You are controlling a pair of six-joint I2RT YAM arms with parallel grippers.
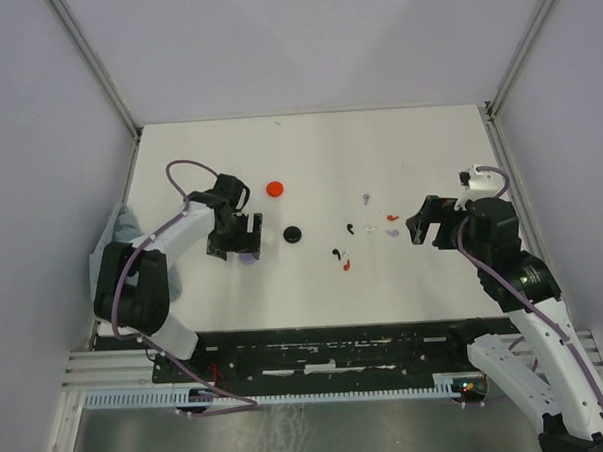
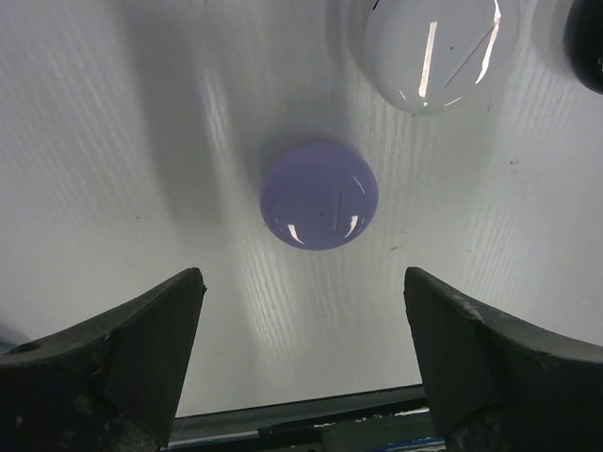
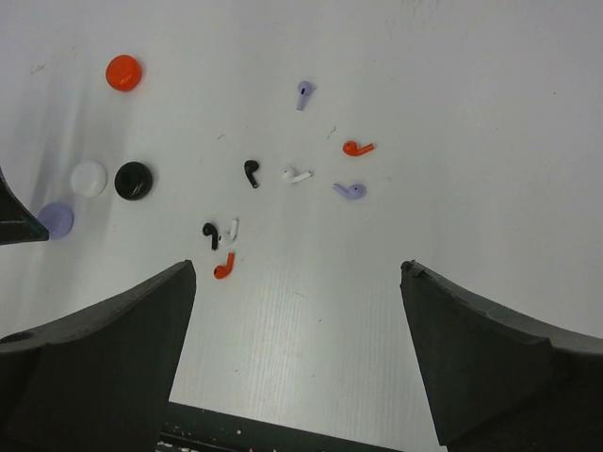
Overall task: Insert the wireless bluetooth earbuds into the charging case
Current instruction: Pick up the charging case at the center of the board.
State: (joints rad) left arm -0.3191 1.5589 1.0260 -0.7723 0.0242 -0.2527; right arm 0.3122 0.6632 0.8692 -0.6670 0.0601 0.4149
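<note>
Wide-open left gripper (image 2: 301, 301) should centre on the lavender disc (image 2: 319, 195) at twelve o'clock before pinching; right gripper (image 3: 297, 292) gapes too.

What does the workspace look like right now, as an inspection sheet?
Surface: white table, few small marks.
Job's things: eight earbuds loose mid-table; red disc, black disc, white disc, lavender disc, all looking shut.
Clutter: pale cloth at left edge.
Grippers: left gripper open above lavender disc; right gripper open, empty, facing earbuds.
Cables: purple cable looping along each arm.
Surroundings: plain enclosure walls.
</note>
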